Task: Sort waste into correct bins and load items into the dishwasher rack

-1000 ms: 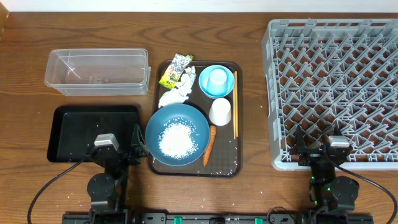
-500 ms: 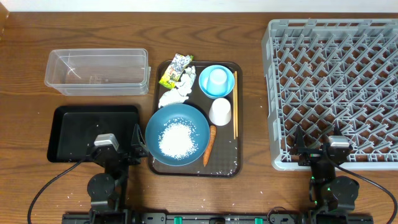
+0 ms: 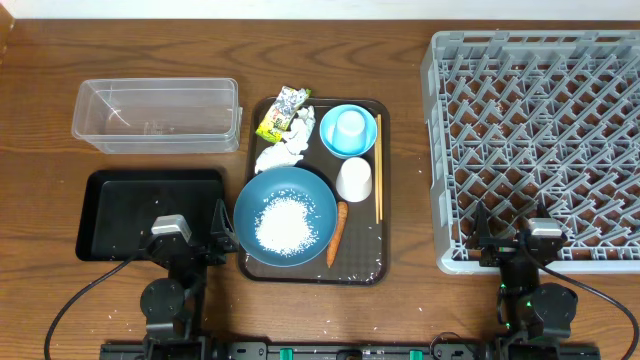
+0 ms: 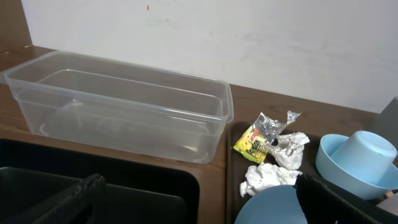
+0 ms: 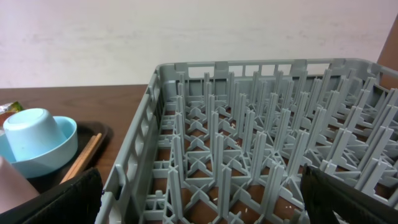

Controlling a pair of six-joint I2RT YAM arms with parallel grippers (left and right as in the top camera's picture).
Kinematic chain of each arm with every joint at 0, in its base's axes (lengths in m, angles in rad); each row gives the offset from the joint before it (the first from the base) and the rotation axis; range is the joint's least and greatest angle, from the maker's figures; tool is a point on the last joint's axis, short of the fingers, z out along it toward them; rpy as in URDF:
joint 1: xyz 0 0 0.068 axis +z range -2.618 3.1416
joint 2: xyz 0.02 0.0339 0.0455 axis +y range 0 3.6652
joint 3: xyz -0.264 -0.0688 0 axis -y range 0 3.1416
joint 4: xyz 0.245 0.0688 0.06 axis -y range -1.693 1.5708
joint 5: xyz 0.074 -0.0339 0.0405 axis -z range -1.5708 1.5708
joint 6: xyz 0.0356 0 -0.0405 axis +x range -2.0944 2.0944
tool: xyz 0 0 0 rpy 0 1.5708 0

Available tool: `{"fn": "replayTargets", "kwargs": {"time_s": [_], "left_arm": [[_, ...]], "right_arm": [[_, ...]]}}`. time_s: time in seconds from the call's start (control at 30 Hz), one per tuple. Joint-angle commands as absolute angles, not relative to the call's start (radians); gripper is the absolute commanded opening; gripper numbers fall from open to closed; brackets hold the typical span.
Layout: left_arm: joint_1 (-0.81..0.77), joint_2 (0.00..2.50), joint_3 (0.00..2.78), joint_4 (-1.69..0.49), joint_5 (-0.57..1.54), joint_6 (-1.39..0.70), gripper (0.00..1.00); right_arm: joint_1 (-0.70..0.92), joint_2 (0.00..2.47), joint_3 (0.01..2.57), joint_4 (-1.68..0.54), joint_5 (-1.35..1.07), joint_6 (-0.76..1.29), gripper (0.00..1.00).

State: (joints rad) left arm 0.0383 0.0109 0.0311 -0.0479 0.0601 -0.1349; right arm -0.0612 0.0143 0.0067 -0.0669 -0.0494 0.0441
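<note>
nothing has moved in the last second: both arms and every object are where they were, so by the look of it no sorting or loading has begun.

places are given relative to the brown rectangular serving tray (image 3: 372,272) at the middle of the table. left of its far end is a clear rectangular plastic tub (image 3: 158,113), empty. left of its near end is a shallow black rectangular tray (image 3: 100,215), apparently empty. the left gripper (image 4: 199,182) hovers over that black tray's near right corner, beside the serving tray, fingers spread wide and holding nothing.

on the serving tray, the far left corner holds a yellow-green printed snack wrapper (image 3: 283,112) touching crumpled white tissue (image 3: 287,148). the near left holds a large round blue plate (image 3: 285,190) with a heap of loose white rice grains (image 3: 283,224). a small orange carrot (image 3: 337,233) lies just right of the plate. a white cup (image 3: 354,180) stands upside down at the centre right. beyond it a light-blue cup (image 3: 350,125) sits in a small light-blue bowl (image 3: 328,140). thin wooden chopsticks (image 3: 378,168) lie along the right edge.

right of the serving tray stands a large square grey plastic dishwasher rack (image 3: 540,130) of upright pegs, unloaded. the right gripper (image 5: 200,174) waits at the rack's near edge, spread wide and empty.
</note>
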Motion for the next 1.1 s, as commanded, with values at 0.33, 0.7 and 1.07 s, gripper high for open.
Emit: {"fn": "replayTargets", "kwargs": {"time_s": [0.33,0.7,1.07], "left_arm": [[0.043,0.004,0.004,-0.065,0.059,-0.139,0.99],[0.042,0.004,0.005,-0.044,0.33,-0.458,0.99],[0.042,0.004,0.014,0.12,0.523,-0.963,0.99]], "right_arm": [[-0.064,0.006,0.006,-0.072,-0.049,0.047,0.99],[-0.064,0.006,0.006,-0.072,-0.049,0.047,0.99],[-0.064,0.006,0.006,-0.072,-0.049,0.047,0.99]]}}
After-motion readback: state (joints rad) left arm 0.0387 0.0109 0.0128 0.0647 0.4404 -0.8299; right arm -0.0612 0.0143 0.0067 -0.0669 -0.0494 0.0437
